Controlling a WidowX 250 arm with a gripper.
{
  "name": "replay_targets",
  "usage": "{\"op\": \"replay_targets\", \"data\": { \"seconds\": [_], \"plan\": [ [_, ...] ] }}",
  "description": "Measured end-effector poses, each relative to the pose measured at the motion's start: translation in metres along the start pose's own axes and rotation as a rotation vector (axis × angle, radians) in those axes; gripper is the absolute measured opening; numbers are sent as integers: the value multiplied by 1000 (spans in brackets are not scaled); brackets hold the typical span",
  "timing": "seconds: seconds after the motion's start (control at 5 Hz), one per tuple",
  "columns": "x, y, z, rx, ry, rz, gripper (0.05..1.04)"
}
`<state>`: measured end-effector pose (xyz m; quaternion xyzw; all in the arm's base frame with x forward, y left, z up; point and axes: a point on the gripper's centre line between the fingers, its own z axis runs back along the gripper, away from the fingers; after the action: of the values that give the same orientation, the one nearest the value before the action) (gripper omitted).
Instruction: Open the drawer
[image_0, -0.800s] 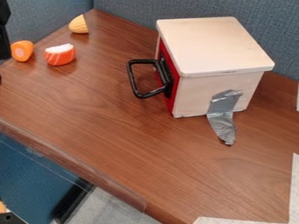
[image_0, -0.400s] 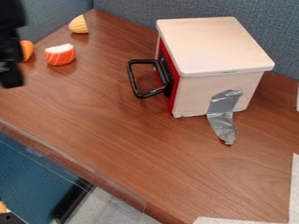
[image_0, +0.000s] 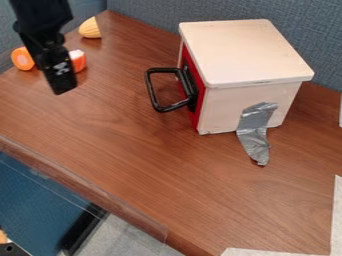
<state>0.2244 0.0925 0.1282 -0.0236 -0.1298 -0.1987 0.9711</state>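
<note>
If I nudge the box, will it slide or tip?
The box looks stiff, with flat panels. It would probably resist sliding, since tape runs from its side onto the table. Its broad, squat shape makes tipping unlikely.

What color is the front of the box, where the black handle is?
The front is red, seen in the camera view.

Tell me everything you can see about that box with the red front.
The box looks like pale wood, with a flat, round-cornered top that overhangs its sides. Its red front, facing the picture's left, bears a black loop handle and looks shut. Crinkled silver tape runs from its near side onto the brown table, where it stands upright near the blue-grey partition.
</note>
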Motion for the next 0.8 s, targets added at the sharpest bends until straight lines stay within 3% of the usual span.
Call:
{"op": "replay_targets", "data": {
  "seconds": [0.4,0.8],
  "plan": [
    [37,-3,-13,21,-84,309,1000],
    [72,-5,-42,78,-126,483,1000]
  ]
}}
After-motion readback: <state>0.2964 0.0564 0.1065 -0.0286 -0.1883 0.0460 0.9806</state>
